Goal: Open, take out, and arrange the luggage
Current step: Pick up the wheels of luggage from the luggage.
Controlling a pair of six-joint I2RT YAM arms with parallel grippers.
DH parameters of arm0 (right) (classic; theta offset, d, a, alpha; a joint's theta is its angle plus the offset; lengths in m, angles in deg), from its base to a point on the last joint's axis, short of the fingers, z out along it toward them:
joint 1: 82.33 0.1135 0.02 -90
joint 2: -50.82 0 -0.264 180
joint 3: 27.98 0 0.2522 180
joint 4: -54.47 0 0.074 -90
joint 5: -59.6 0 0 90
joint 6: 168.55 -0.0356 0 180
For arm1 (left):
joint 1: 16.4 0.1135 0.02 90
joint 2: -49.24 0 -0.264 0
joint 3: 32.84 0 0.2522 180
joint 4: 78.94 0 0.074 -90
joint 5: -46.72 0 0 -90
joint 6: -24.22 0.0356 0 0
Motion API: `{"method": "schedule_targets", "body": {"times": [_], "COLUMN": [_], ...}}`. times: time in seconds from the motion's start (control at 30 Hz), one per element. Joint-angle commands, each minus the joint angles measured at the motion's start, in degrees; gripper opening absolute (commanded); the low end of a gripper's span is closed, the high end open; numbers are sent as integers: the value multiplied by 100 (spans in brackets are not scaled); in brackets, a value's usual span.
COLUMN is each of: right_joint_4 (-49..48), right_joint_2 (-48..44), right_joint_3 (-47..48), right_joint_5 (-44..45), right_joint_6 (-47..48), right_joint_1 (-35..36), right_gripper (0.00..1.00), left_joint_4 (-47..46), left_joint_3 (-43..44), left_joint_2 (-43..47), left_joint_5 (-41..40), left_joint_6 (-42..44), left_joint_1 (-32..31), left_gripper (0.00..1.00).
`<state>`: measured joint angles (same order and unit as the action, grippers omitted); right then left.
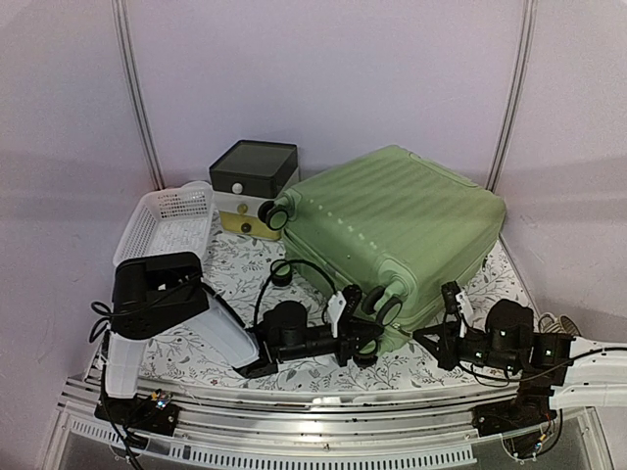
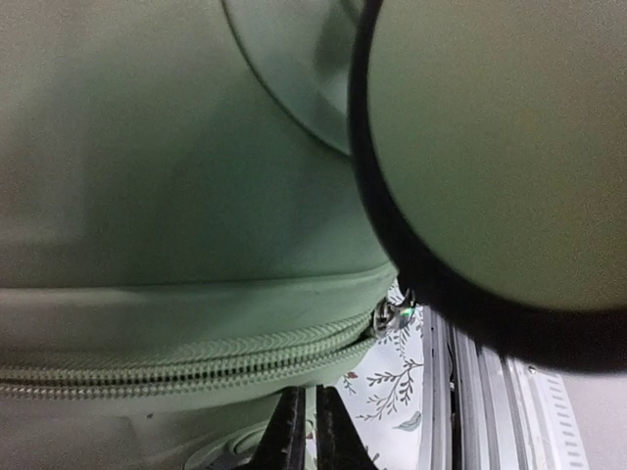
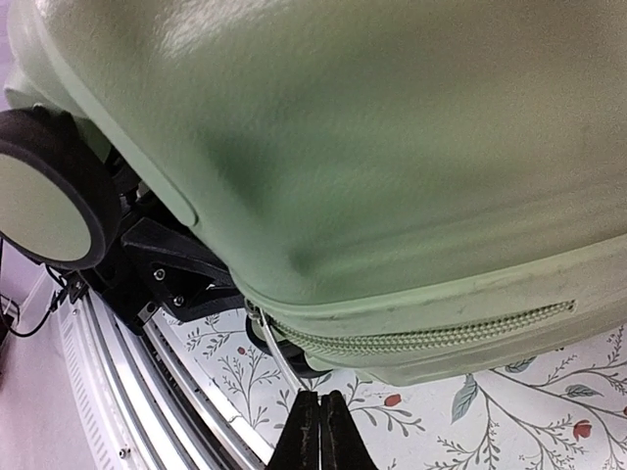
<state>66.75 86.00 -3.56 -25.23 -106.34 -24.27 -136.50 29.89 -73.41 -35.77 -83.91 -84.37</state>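
The luggage point(image 1: 392, 220) is a large light-green ribbed suitcase lying flat on the floral cloth, with black caster wheels point(image 1: 387, 311) at its near corner. Its zipper point(image 2: 196, 364) looks done up. My left gripper point(image 1: 375, 341) sits at that near corner under a wheel point(image 2: 490, 147). Its fingertips point(image 2: 294, 421) stand almost together just below the zipper, with nothing visible between them, and a zipper slider point(image 2: 390, 315) lies up to their right. My right gripper point(image 3: 319, 396) is shut on the tip of a thin metal zipper pull point(image 3: 274, 348) hanging from the luggage point(image 3: 392, 147) seam.
A dark-lidded white-and-yellow drawer box point(image 1: 253, 181) and a white mesh basket point(image 1: 168, 220) stand behind the luggage at the left. My white-and-black left arm stands at the near left. A metal rail point(image 1: 323, 411) runs along the near edge.
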Motion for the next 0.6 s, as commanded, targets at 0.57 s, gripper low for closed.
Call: {"method": "schedule_targets", "body": {"times": [0.57], "right_joint_4": [-1540], "right_joint_2": [408], "right_joint_3": [-576], "right_joint_5": [-1138], "right_joint_6": [479], "right_joint_1": [-22], "right_gripper": [2], "left_joint_4": [115], "left_joint_3": [796], "left_joint_2": [-630], "left_joint_5": [731], "left_joint_6": [136], "left_joint_1": [-108], "left_gripper": [3]}}
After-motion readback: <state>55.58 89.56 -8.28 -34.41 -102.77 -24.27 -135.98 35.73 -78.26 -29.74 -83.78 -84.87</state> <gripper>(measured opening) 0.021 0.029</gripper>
